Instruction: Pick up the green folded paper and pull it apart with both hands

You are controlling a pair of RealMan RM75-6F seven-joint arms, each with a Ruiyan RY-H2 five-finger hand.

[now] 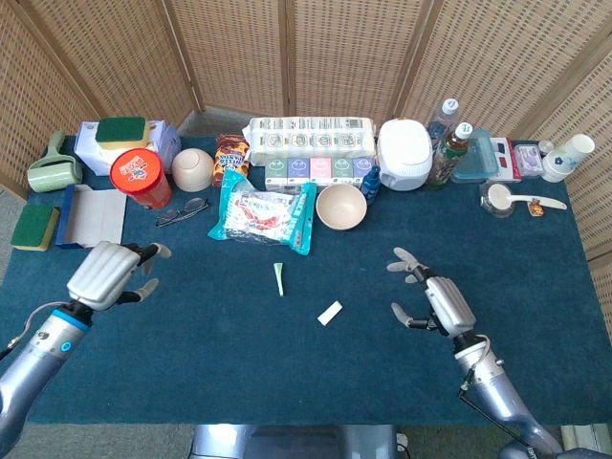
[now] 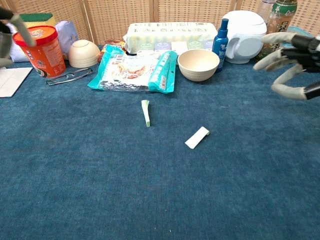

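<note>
- On the blue felt table point(image 1: 535, 363) lie a narrow green folded paper strip point(image 1: 278, 279) and, apart from it, a pale flat paper piece point(image 1: 330, 313).
- Left hand point(image 1: 107, 273) and right hand point(image 1: 438, 302) hover with fingers spread wide, holding nothing.

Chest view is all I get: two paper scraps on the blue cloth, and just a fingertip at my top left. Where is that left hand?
Observer: The left hand is over the table's left part, well left of the green folded paper, fingers spread, holding nothing.
Operator: And the right one, cut off at my edge?
Observer: The head view shows the whole right hand: open, empty, to the right of the pale paper strip.
Operator: Anything left of the orange tub?
Observer: A green-topped sponge lies near the table's left edge.
</note>
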